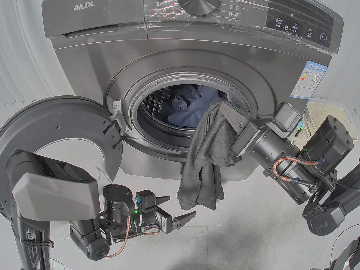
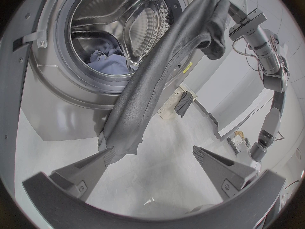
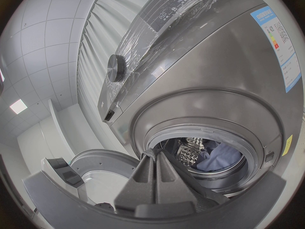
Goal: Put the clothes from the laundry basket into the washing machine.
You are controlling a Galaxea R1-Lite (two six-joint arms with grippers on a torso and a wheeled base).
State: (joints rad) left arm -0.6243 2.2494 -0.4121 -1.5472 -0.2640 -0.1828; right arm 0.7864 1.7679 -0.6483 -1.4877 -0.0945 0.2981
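At the porthole of the grey steel washing machine, the right gripper pinches a dark grey fabric garment hanging mostly outside the drum, left gripper splayed wide beneath its hem; released now, its weight would likely drag it floorward.

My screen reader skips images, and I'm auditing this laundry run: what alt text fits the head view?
The right gripper, shut on a dark grey garment, holds it at the open mouth of the washing machine, most of the cloth hanging down outside. Blue clothes lie inside; the left gripper sits open, low beside the open door.
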